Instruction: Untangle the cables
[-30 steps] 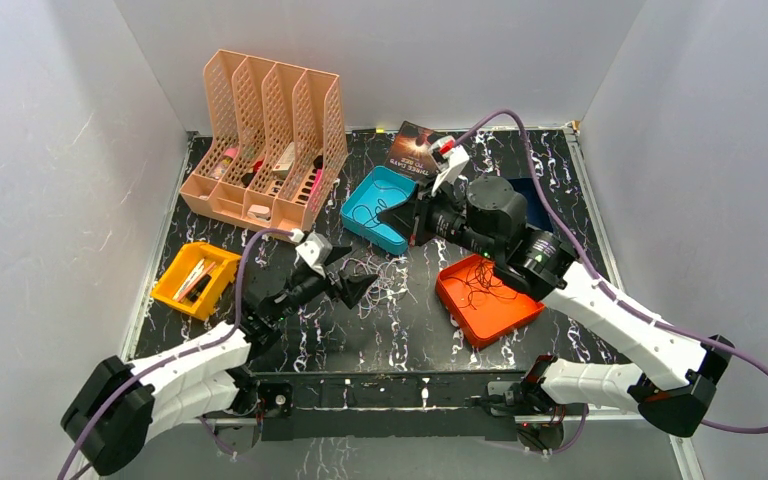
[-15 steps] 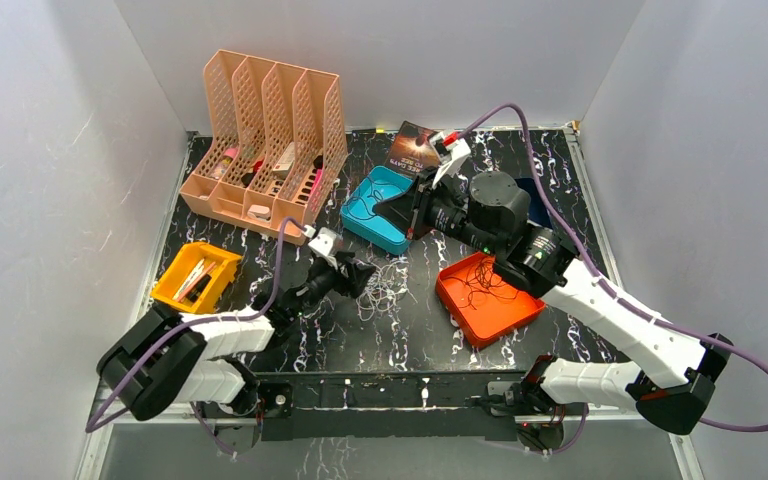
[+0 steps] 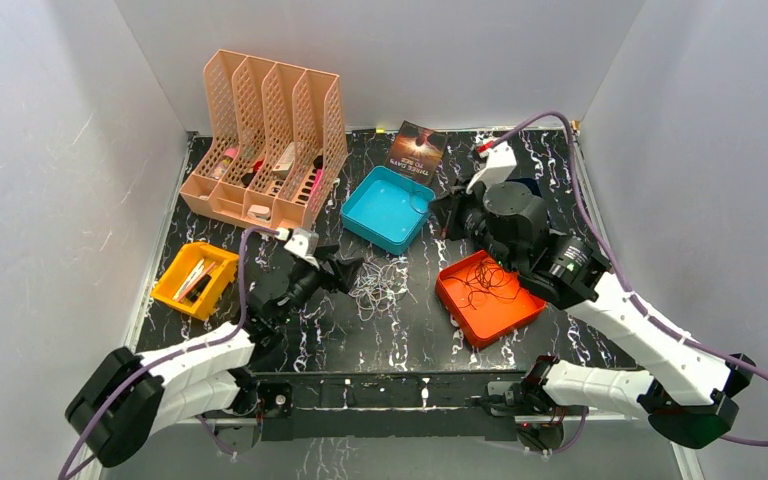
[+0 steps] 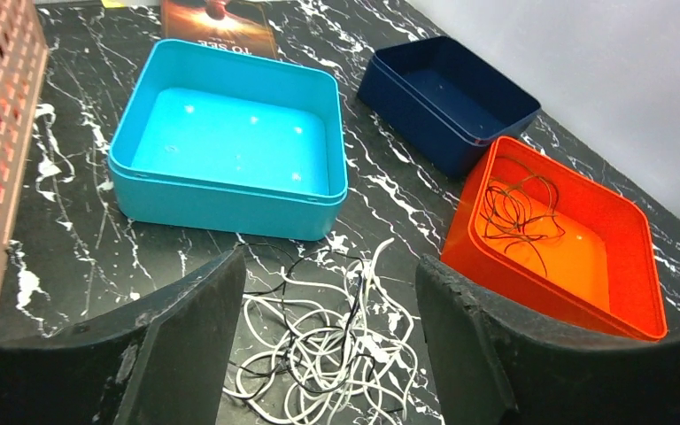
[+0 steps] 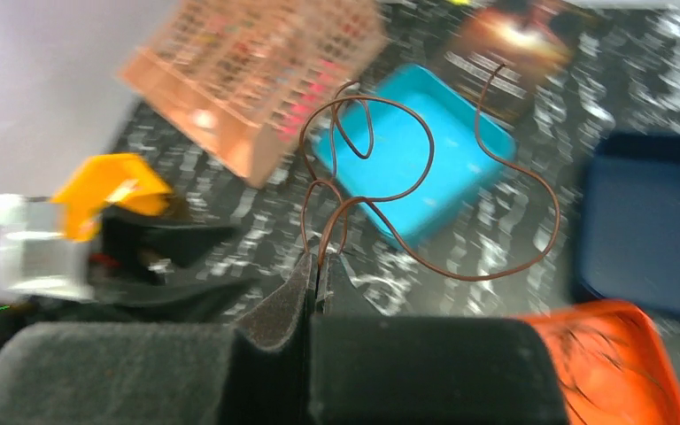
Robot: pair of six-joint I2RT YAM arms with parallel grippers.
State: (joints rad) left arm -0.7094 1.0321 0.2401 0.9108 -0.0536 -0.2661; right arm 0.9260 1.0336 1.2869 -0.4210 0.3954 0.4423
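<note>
The right tool (image 5: pixel 316 266) is pinching one dark brown cable (image 5: pixel 425 168) between fingers pressed together, holding its loose loops in the air above the desk (image 3: pixel 410 320). The left tool (image 4: pixel 329 266) is hovering with fingers spread on either side of a tangle of white and dark cables (image 4: pixel 319 354), which is lying just in front of the empty teal tray (image 4: pixel 230 133). A few dark cords (image 4: pixel 513 208) are sitting in the orange tray (image 4: pixel 620 292), so the job is looking partly done, with the mixed pile waiting to be separated.
</note>
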